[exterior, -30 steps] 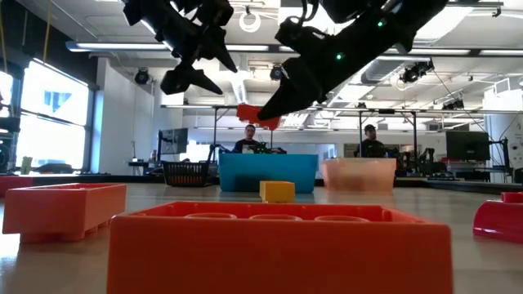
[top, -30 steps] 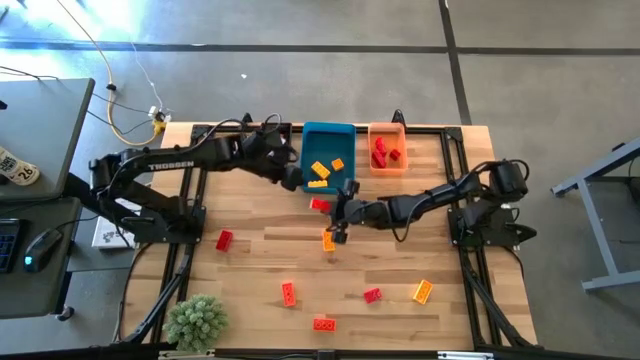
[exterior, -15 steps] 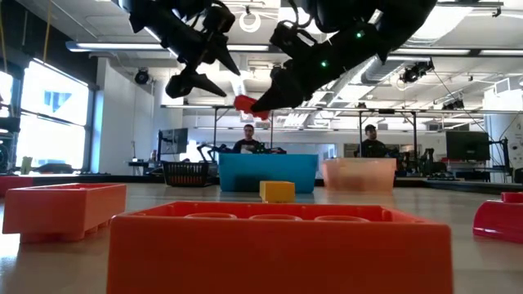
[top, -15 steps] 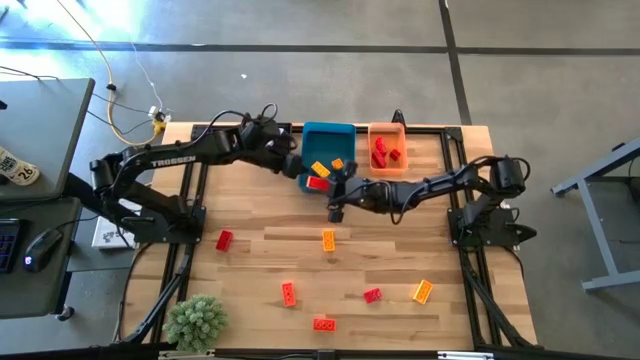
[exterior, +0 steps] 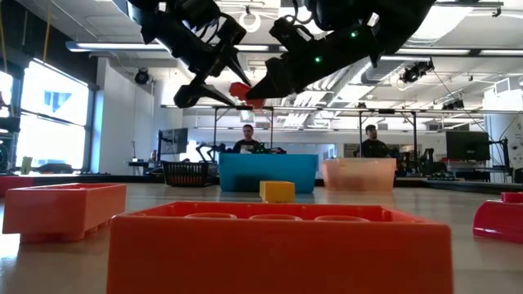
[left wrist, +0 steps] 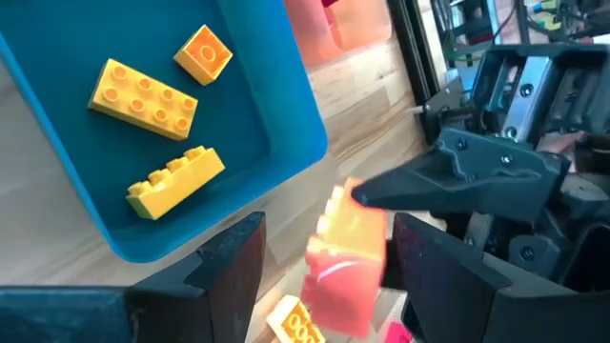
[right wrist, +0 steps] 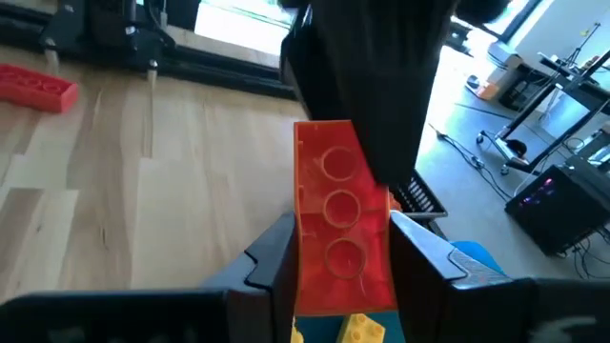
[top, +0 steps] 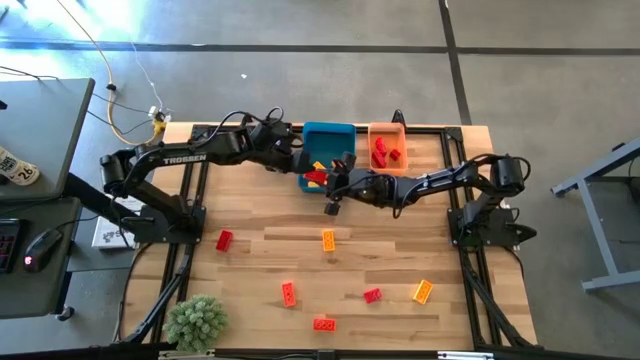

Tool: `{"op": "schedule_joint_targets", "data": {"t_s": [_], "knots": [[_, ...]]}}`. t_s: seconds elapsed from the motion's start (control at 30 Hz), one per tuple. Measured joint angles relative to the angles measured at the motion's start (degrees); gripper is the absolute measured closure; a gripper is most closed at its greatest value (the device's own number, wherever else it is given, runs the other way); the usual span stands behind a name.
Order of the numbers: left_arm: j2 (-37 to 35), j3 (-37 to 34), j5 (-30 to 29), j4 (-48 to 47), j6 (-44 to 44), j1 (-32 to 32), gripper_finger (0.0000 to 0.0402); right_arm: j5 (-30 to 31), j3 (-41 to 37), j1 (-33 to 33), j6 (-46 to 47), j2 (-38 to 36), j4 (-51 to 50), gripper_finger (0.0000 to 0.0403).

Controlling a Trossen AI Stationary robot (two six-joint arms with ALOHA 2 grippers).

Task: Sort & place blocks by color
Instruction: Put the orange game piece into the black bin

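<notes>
Brick (right wrist: 338, 233), red, clamped lengthwise in my right gripper (top: 327, 181) beside the blue bin (top: 329, 135), left gripper (top: 300, 163) spread wide facing it.

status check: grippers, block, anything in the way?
Right gripper shut on red block, raised beside blue bin. Left gripper open, fingers flanking it. Nothing in the way.

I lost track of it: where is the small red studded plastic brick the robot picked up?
The red studded brick is pinched in the right gripper, held above the blue bin's near edge, between the left gripper's open fingers.
</notes>
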Motion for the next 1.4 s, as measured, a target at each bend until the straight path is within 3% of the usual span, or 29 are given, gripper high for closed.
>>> {"op": "schedule_joint_targets", "data": {"t_s": [0.27,0.57,1.03,1.4], "knots": [[1.4,0.1,0.9,0.5,0.0,0.0,0.019,0.0,1.5,0.0,0.2,0.1,-1.8,0.0295],[1.3,0.1,1.3,1.1,3.5,0.0,0.0253,0.5,7.5,-2.2,0.6,0.1,-11.0,0.0295],[1.4,0.0,3.2,1.4,9.4,0.1,0.0318,-2.2,8.6,-2.2,7.4,0.1,-14.2,0.0293],[1.5,0.0,3.3,0.9,16.0,-0.1,0.0325,-0.9,8.9,-1.8,19.9,0.0,-14.7,0.0195]]}}
